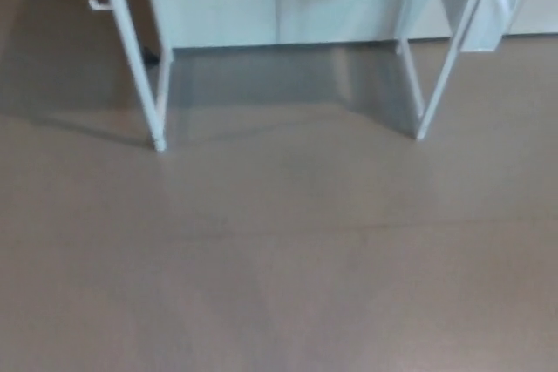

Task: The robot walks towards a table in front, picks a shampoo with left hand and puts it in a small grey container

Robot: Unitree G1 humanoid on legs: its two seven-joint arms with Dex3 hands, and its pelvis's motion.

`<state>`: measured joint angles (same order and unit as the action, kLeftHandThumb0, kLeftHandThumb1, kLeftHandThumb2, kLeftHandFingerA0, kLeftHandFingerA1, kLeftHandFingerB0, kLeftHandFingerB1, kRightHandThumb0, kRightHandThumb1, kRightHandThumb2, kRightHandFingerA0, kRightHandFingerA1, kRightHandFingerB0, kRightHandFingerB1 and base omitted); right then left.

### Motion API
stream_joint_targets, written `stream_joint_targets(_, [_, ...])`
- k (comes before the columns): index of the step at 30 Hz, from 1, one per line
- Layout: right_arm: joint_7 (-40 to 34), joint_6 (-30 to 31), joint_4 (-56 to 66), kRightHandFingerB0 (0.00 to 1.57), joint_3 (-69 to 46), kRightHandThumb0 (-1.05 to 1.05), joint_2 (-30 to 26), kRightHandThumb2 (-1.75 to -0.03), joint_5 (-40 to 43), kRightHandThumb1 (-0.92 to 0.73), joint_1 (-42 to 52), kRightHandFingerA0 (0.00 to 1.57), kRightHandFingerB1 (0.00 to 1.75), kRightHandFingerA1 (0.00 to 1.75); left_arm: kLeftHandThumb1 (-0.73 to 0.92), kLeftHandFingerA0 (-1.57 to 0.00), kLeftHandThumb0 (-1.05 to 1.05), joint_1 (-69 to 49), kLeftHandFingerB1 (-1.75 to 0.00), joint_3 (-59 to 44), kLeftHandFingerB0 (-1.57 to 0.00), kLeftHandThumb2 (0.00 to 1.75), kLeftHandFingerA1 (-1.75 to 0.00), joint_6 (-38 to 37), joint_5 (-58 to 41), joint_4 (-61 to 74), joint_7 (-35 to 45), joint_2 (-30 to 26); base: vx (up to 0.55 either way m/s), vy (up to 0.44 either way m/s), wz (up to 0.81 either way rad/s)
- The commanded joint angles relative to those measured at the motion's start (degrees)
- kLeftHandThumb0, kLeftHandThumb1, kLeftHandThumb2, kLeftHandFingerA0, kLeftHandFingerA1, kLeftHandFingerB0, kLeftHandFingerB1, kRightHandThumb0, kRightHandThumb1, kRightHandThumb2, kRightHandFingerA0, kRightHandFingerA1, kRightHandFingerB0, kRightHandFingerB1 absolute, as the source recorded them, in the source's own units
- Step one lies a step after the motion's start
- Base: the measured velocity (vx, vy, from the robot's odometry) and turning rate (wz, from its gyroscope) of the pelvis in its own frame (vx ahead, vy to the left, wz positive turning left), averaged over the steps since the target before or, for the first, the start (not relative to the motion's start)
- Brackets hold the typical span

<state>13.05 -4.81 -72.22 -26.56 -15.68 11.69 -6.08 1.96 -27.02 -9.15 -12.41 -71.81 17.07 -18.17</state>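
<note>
Hands both out of view, state untellable; white table legs stand on beige floor.

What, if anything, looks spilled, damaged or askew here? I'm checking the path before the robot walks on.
Nothing stands out. The floor shows only soft shadows, with no spill or debris. The white frame legs slant evenly on both sides, which looks like their design rather than damage. The picture is blurred, so small marks could be missed.

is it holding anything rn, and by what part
Cannot be told: neither hand is in view. Only the floor, the white table legs and the white furniture around them show.
</note>
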Motion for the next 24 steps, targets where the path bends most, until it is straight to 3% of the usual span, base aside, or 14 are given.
stream_joint_targets(1, [0.4,-0.4,-0.4,0.44,0.7,-0.15,-0.4,-0.57,0.1,-0.59,2.7,0.61,0.38,0.47,0.58,-0.45,-0.09,-3.4,-0.35,0.8,-0.39,0.57,-0.43,-1.8,0.2,-0.1,0.1,-0.6,0.33,0.188,-0.08])
stream_joint_targets(6, [-0.2,-1.1,-0.1,0.46,2.0,-0.15,0.0,-0.57,-0.4,-0.58,2.9,0.61,0.39,0.47,0.53,-0.56,-0.08,-4.7,-0.37,3.0,-0.40,0.56,-0.47,-5.1,1.7,0.5,-0.3,-0.8,0.37,0.067,0.08])
stream_joint_targets(14, [-0.4,-0.3,-0.3,0.48,2.2,-0.15,0.1,-0.57,0.4,-0.57,2.9,0.65,0.39,0.48,0.57,-0.54,-0.05,-4.9,-0.36,3.9,-0.38,0.57,-0.47,-5.1,1.3,-0.3,-0.3,-1.2,0.49,-0.123,0.36])
stream_joint_targets(23, [0.0,-0.6,-0.5,0.47,2.3,-0.15,-0.2,-0.56,0.3,-0.57,3.2,0.71,0.39,0.50,0.55,-0.55,-0.10,-3.3,-0.36,1.5,-0.42,0.56,-0.45,-1.6,-1.4,-0.9,0.7,-0.7,0.38,-0.010,-0.13])
stream_joint_targets(24, [0.4,-0.5,-0.4,0.45,2.3,-0.15,-0.2,-0.56,0.4,-0.57,3.2,0.66,0.38,0.49,0.52,-0.49,-0.12,-3.7,-0.37,1.8,-0.37,0.57,-0.46,-2.4,-1.1,-0.7,1.8,-0.6,0.42,0.145,-0.30])
